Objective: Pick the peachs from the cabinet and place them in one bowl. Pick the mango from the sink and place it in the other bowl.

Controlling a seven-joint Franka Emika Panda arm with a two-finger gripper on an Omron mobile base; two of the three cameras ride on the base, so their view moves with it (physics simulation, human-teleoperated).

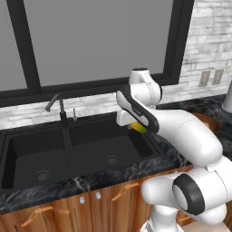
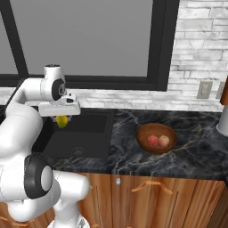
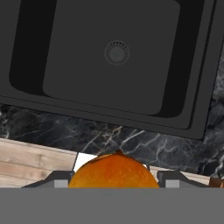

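Tool (image 2: 62, 116) grips mango (image 2: 62, 121) — above black sink (image 2: 95, 133), marble counter (image 2: 133, 156).

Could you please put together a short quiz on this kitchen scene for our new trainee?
1. True or false: the tool is shut on the mango, held above the sink.
2. How many peaches lie in the wooden bowl?
3. Which way from the sink does the wooden bowl stand in the right base view? A) on the counter to its right B) inside a basin C) on the window sill

Key
1. True: the yellow fruit sits between the fingers, clear of the basin floor.
2. Two, side by side.
3. A
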